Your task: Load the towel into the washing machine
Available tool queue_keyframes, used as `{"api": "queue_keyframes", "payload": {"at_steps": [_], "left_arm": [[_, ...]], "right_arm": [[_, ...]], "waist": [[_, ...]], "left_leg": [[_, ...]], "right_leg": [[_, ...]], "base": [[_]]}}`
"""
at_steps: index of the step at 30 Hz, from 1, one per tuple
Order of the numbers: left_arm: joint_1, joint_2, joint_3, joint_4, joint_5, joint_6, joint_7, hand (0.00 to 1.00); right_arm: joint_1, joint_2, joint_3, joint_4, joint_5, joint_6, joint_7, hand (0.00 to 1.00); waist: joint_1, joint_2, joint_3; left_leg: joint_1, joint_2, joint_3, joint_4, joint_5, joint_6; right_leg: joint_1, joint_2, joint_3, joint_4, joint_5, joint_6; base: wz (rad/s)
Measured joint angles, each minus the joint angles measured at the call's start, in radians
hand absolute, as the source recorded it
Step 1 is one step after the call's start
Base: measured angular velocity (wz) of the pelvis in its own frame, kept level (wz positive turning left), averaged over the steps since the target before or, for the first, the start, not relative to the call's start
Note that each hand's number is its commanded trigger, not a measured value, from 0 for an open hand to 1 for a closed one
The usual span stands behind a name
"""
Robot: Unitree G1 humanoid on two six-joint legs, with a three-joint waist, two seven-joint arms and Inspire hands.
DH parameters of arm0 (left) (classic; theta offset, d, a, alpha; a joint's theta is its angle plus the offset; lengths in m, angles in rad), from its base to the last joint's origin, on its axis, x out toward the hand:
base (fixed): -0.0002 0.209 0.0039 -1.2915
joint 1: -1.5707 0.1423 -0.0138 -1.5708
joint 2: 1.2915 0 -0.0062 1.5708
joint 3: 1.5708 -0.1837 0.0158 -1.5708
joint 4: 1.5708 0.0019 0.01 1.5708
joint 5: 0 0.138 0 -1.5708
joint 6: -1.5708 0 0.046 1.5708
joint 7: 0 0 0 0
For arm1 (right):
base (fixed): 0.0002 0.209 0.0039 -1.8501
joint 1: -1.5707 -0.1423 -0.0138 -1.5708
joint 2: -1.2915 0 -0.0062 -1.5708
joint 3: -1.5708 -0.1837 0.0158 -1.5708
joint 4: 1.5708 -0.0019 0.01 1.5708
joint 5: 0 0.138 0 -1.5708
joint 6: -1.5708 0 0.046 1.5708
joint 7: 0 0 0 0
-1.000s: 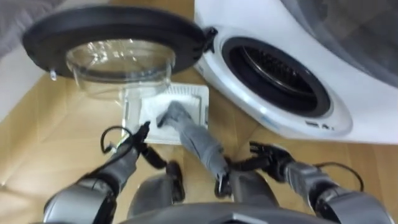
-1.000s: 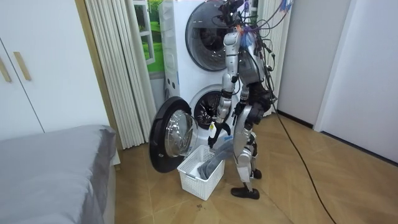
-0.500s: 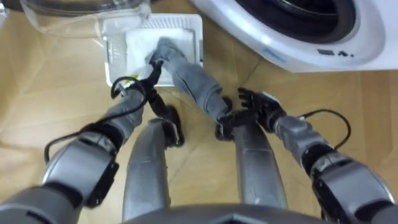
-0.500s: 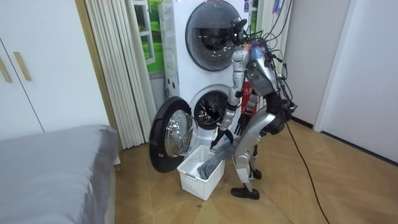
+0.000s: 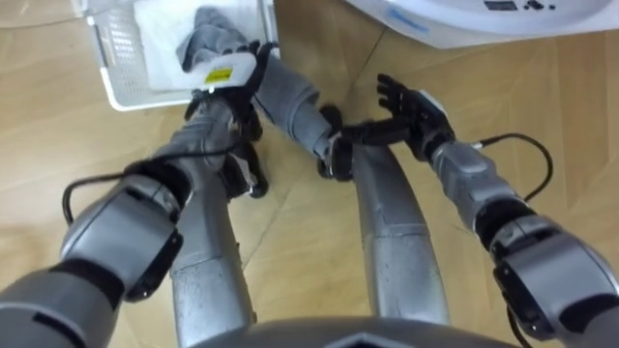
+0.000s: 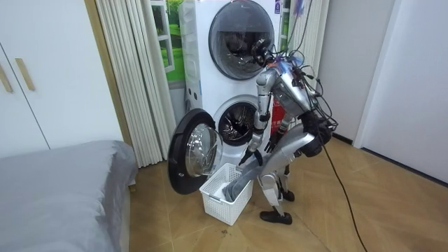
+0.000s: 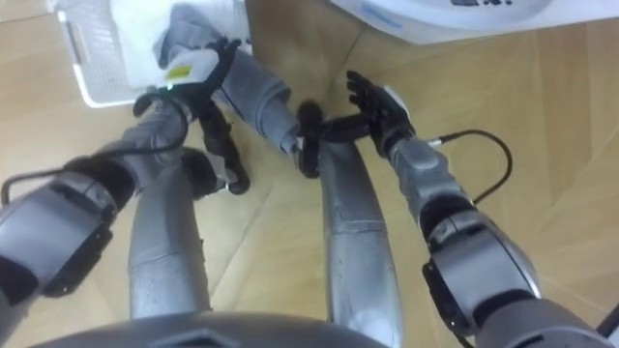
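Grey towel (image 5: 288, 95) hangs over the white basket's (image 5: 111, 68) near rim, its long axis running diagonally toward the right hand (image 5: 411, 101). The left hand (image 5: 227, 72) is nearer, on the towel's upper end, grip can't tell. The right hand has fingers spread and empty, just beside the lower end.

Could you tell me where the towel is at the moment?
In the left eye view the grey towel lies upper left, one end in the white basket, the rest draped over its rim toward the robot's feet, under the left hand.

Top edge cuts off basket (image 5: 114, 68) and washing machine (image 5: 464, 24) front — towel (image 5: 290, 97) partly hidden behind left hand (image 5: 225, 75).
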Motion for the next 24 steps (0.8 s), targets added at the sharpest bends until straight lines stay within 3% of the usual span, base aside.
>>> {"api": "queue_keyframes", "payload": {"at_steps": [8, 9, 10, 11, 16, 21, 24], "left_arm": [[-0.017, 0.015, -0.044, 0.000, 0.064, -0.012, 0.078, 0.00], [-0.018, 0.014, -0.045, -0.001, 0.068, -0.012, 0.080, 0.09], [-0.019, 0.013, -0.045, -0.007, 0.069, -0.014, 0.080, 0.65], [-0.020, 0.015, -0.052, -0.016, 0.069, -0.015, 0.080, 1.00], [-0.049, 0.017, -0.066, -0.016, 0.069, -0.026, 0.070, 1.00], [-0.047, 0.029, -0.101, -0.012, 0.057, -0.032, 0.025, 1.00], [-0.053, 0.052, -0.132, -0.012, 0.052, -0.031, -0.003, 1.00]], "right_arm": [[-0.021, 0.006, 0.031, -0.018, 0.000, -0.020, -0.012, 0.00], [-0.021, 0.005, 0.031, -0.021, -0.001, -0.020, -0.012, 0.00], [-0.021, 0.002, 0.031, -0.029, -0.002, -0.019, -0.012, 0.00], [-0.021, 0.001, 0.031, -0.035, -0.002, -0.018, -0.012, 0.00], [-0.029, 0.006, 0.038, -0.040, 0.002, -0.018, -0.011, 0.00], [-0.035, 0.009, 0.053, -0.039, 0.000, -0.018, -0.008, 0.00], [-0.050, 0.014, 0.066, -0.029, -0.009, -0.018, -0.007, 0.00]], "waist": [[-0.021, -0.001, 0.0005], [-0.021, -0.001, 0.0005], [-0.022, -0.002, 0.0010], [-0.021, -0.005, 0.0028], [-0.024, -0.025, 0.0129], [-0.034, -0.032, 0.0130], [-0.052, -0.037, 0.0119]], "left_leg": [[-0.050, 0.005, -0.008, 0.012, -0.011, -0.011], [-0.054, 0.006, -0.009, 0.012, -0.012, -0.010], [-0.059, 0.008, -0.011, 0.012, -0.011, -0.007], [-0.063, 0.012, -0.011, 0.013, -0.013, -0.006], [-0.065, 0.017, -0.008, 0.013, -0.016, -0.007], [-0.069, 0.019, -0.010, 0.009, -0.019, -0.007], [-0.069, 0.014, -0.014, 0.004, -0.019, -0.007]], "right_leg": [[-0.048, 0.008, -0.003, 0.009, -0.011, -0.006], [-0.051, 0.008, -0.004, 0.008, -0.011, -0.006], [-0.056, 0.009, -0.005, 0.007, -0.011, -0.006], [-0.059, 0.010, -0.008, 0.005, -0.011, -0.006], [-0.059, 0.012, -0.011, 0.002, -0.014, -0.008], [-0.058, 0.016, -0.014, -0.010, -0.013, -0.008], [-0.058, 0.013, -0.013, -0.012, -0.014, -0.006]], "base": [[-0.02], [0.00], [-0.05], [-0.04], [-0.01], [-0.03], [0.02]]}}
